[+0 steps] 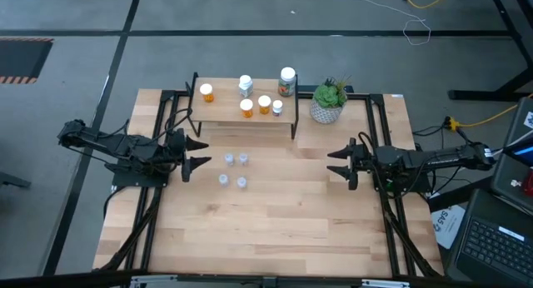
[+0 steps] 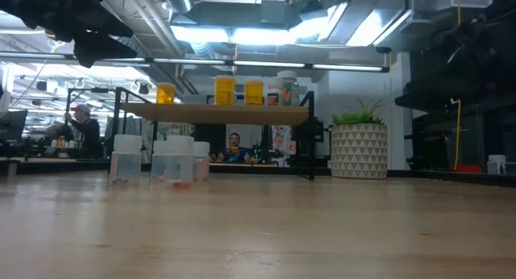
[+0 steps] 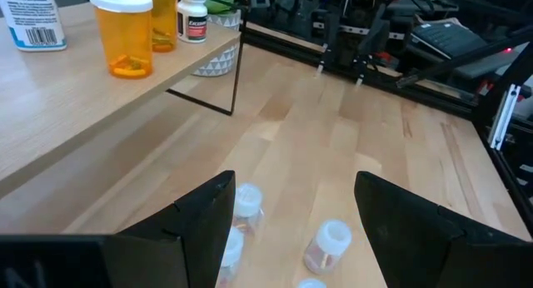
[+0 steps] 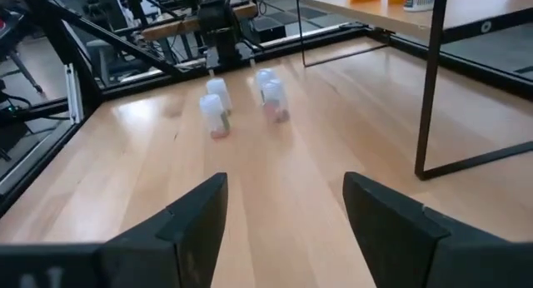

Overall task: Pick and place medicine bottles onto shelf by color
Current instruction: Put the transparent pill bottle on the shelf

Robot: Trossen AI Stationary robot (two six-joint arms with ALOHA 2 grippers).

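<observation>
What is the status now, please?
Left gripper and right gripper open, empty. Four clear bottles on table; six bottles on shelf. Path unobstructed.

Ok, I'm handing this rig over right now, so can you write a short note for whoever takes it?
Left pincer: open, empty, beside the four clear bottles on the table.
Right pincer: open, empty, across the table from them.
Done: three orange bottles, a blue-labelled bottle, a small white bottle and a large dark bottle stand on the shelf.
Left: the four clear bottles, all upright, not yet on the shelf.
</observation>
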